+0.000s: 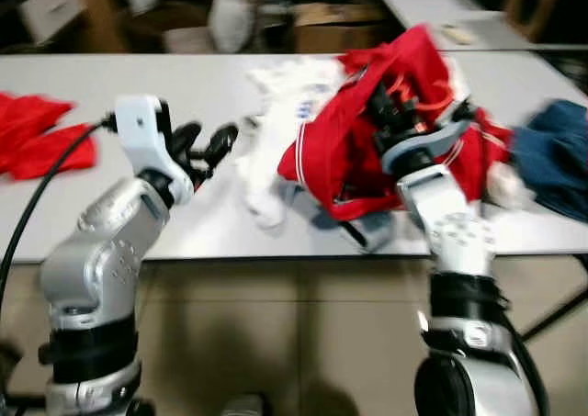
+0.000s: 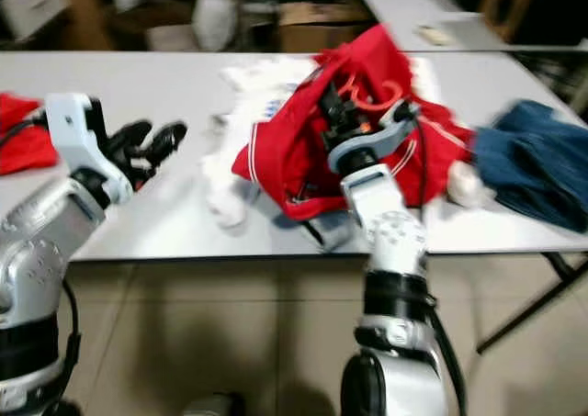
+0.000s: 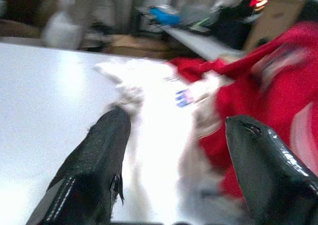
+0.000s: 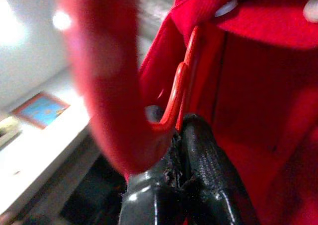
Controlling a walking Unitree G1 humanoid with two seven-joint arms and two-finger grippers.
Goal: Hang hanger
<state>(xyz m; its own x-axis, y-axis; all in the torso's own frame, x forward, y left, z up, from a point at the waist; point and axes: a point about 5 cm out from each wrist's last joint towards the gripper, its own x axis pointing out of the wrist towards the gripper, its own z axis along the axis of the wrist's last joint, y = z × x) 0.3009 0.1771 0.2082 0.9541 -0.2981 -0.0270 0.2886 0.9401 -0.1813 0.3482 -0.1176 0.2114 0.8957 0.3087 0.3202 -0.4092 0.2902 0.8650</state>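
Nearest you, both silver arms rise from below the front edge of the white surface [image 1: 184, 95]. Your right hand [image 4: 186, 135] has its two black fingers pressed together on the orange-red wire hanger [image 4: 180, 93], which sits inside the red garment [image 1: 367, 131]; that garment is bunched up around the hand and lifted a little above the surface. In the head views the hanger's orange loops [image 2: 367, 95] show just above the wrist, amid the red cloth. Your left hand [image 1: 202, 145] hovers over the surface left of the pile, fingers spread wide with nothing between them, aimed toward the white garment [image 1: 276, 131] that lies touching the red one. Further right lies a blue garment [image 1: 556, 154]; at the far left edge, a red cloth [image 1: 37, 136]. Beyond the surface you have blurred boxes [image 1: 335, 21] and a second table [image 1: 441, 12].
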